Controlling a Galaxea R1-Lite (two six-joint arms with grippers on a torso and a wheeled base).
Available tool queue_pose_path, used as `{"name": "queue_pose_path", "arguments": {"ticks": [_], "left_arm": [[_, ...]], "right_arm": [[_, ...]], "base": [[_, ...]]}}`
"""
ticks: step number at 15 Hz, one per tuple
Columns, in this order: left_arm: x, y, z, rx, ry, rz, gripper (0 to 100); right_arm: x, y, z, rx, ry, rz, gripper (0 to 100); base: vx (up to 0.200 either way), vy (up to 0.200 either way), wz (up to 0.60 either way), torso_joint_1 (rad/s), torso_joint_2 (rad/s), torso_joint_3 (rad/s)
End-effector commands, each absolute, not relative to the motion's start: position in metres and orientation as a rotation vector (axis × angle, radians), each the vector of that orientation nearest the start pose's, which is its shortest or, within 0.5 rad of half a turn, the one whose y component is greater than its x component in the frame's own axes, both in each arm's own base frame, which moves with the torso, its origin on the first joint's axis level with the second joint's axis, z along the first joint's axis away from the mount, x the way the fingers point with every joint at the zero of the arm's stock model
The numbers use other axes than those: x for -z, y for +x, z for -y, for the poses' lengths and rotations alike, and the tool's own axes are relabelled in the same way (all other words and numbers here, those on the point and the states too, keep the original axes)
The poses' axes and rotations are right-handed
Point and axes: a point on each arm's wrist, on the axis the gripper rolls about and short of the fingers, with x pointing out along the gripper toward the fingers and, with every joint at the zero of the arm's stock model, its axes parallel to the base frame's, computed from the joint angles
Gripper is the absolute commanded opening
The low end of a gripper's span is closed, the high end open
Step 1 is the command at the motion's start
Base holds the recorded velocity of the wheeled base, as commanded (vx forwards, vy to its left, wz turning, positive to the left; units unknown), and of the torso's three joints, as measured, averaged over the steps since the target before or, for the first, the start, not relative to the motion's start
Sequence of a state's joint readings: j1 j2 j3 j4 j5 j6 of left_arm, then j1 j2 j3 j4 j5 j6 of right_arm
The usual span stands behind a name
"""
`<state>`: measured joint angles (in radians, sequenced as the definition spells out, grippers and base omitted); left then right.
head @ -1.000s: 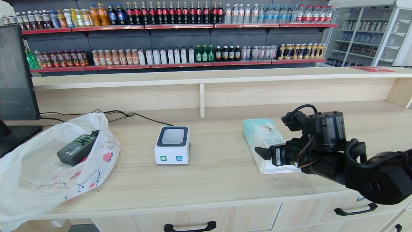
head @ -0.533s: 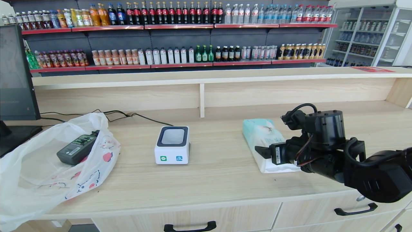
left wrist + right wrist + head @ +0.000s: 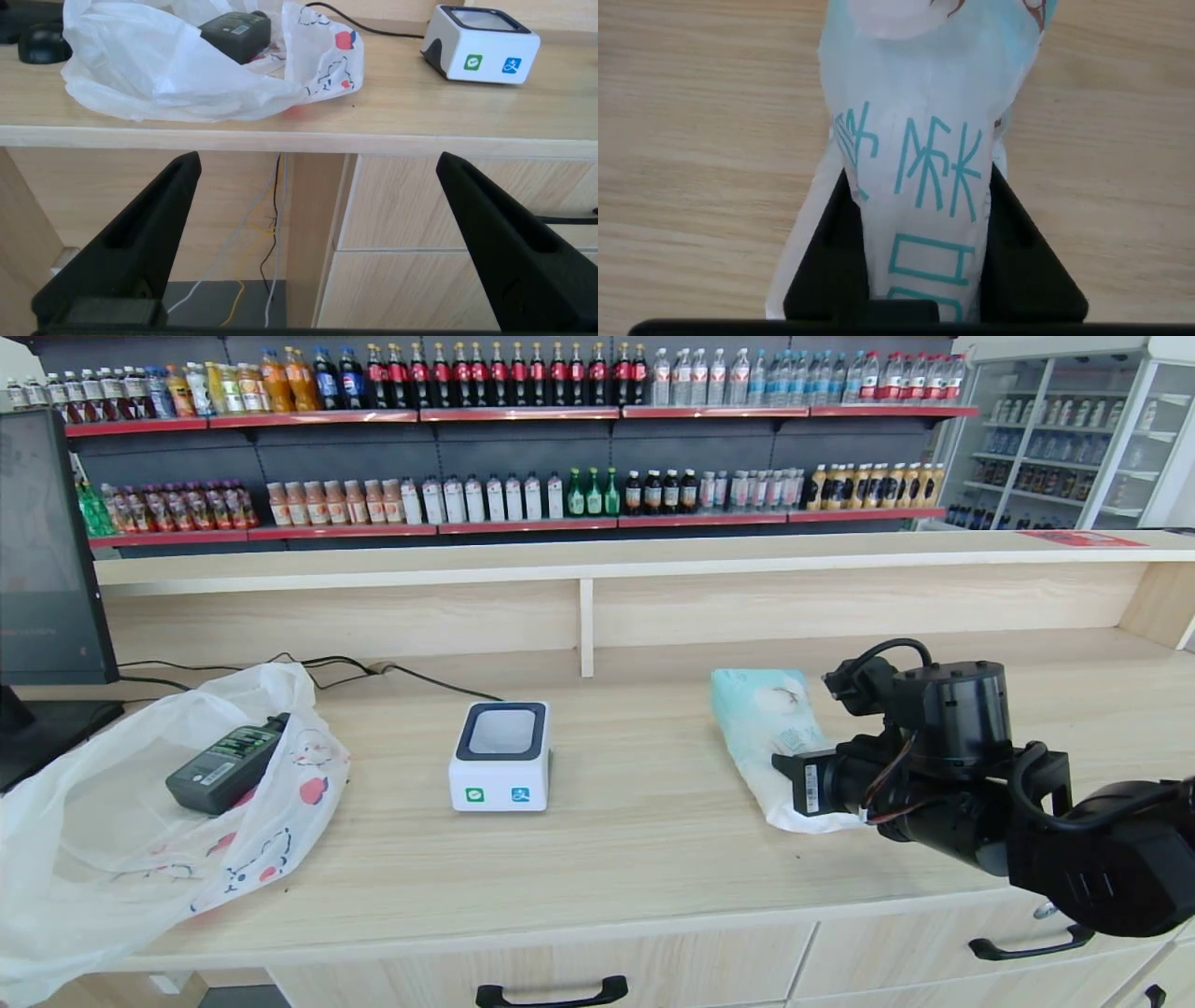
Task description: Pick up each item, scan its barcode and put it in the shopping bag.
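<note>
Tissue pack (image 3: 767, 728) lengthwise front-to-back in right tool (image 3: 923, 191)

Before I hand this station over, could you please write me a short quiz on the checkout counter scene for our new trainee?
1. True or false: the right tool is shut on the tissue pack.
2. Which thing stands on the counter between the shopping bag and the tissue pack? A) a kettle B) the scanner C) a basket
3. Fill the gap: the left tool, held lower than the counter's top, is ____.
Key: 1 true; 2 B; 3 open.
</note>
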<state>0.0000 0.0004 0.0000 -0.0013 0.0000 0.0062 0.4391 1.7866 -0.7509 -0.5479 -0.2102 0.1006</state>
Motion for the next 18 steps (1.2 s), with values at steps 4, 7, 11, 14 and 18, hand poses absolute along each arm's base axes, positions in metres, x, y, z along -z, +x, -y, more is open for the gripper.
{"name": "queue_pose_path", "arguments": {"ticks": [4, 7, 11, 14, 18], "left_arm": [[-0.076, -0.023, 0.000, 0.000, 0.008, 0.002, 100], [-0.076, -0.023, 0.000, 0.000, 0.008, 0.002, 100], [-0.076, -0.023, 0.000, 0.000, 0.009, 0.002, 100], [-0.076, -0.023, 0.000, 0.003, 0.018, 0.002, 100], [-0.075, -0.023, 0.000, 0.002, 0.025, 0.000, 100]], "right_arm": [[-0.132, 0.277, -0.125, -0.197, -0.060, -0.488, 0], [-0.142, 0.281, -0.127, -0.200, -0.050, -0.450, 0], [-0.171, 0.279, -0.126, -0.185, -0.027, -0.354, 0], [-0.198, 0.255, -0.121, -0.210, -0.024, -0.266, 0], [-0.218, 0.200, -0.109, -0.270, -0.030, -0.181, 0]], "base": [[0.000, 0.000, 0.00, 0.000, 0.00, 0.000], [0.000, 0.000, 0.00, 0.000, 0.00, 0.000], [0.000, 0.000, 0.00, 0.000, 0.00, 0.000], [0.000, 0.000, 0.00, 0.000, 0.00, 0.000], [0.000, 0.000, 0.00, 0.000, 0.00, 0.000]]}}
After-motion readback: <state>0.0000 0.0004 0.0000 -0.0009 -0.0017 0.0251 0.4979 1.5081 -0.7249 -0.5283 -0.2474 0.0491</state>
